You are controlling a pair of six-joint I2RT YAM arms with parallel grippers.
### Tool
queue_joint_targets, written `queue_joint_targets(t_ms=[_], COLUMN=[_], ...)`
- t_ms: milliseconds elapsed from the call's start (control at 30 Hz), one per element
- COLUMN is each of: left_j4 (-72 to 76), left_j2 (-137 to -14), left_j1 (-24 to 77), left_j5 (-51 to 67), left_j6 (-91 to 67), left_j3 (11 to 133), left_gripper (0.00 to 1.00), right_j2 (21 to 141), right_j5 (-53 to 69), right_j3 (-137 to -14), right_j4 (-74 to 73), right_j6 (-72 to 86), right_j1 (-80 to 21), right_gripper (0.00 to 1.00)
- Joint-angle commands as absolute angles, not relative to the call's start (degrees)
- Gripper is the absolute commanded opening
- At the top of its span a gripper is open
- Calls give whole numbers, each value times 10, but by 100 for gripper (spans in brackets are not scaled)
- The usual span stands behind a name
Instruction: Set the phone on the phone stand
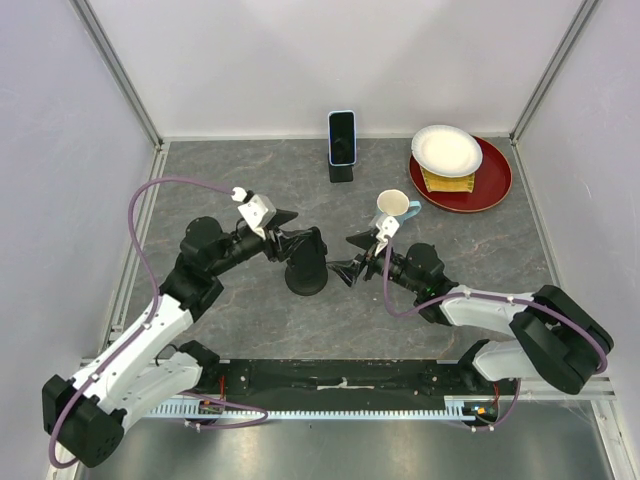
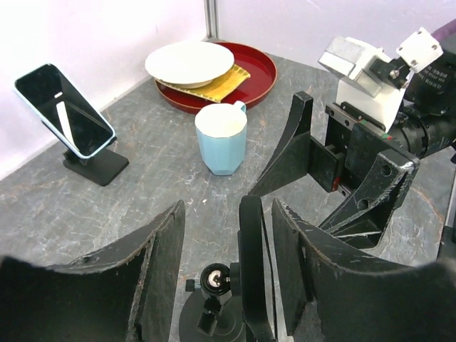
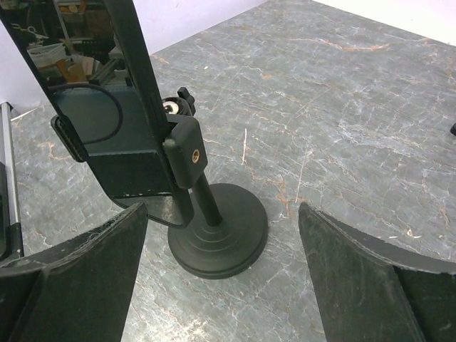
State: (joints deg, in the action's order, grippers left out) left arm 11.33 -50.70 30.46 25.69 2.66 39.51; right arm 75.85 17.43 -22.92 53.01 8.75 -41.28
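Well, my left gripper is spread with a finger on each side of the phone, which sits upright in the clamp of the round-based stand at mid-table. I judge this is to steady it or let it go (whether either finger touches it, I cannot tell). My right gripper is spread wide and empty, facing the stand from close by. The phone's top is cut off at the upper left of the right wrist view, so its seating is unclear.
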Motion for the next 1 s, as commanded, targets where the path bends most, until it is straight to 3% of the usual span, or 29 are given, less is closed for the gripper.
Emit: queue_joint_targets(t_ms=[0,200,267,467,767,967], left_j4=[161,173,177,171,170,171], left_j2=[-455,-408,-391,-369,-353,-346], left_j1=[301,301,301,301,301,301], left_j5=[217,113,83,31,32,27], left_j6=[26,28,25,18,12,9], left_j3=[380,354,348,343,342,342], left_gripper=[59,60,59,57,56,56], right_j2=[759,774,771,756,837,888], right_j5=[139,10,-67,-111,-338,-445], right_j3=[-251,-283,-260,-185,-203,-272], right_j4=[541,508,557,672,596,458], right_j6=[61,30,54,109,213,259], right_j1=[-438,-523,-540,-574,-720,-779], right_gripper=[93,95,98,98,98,98])
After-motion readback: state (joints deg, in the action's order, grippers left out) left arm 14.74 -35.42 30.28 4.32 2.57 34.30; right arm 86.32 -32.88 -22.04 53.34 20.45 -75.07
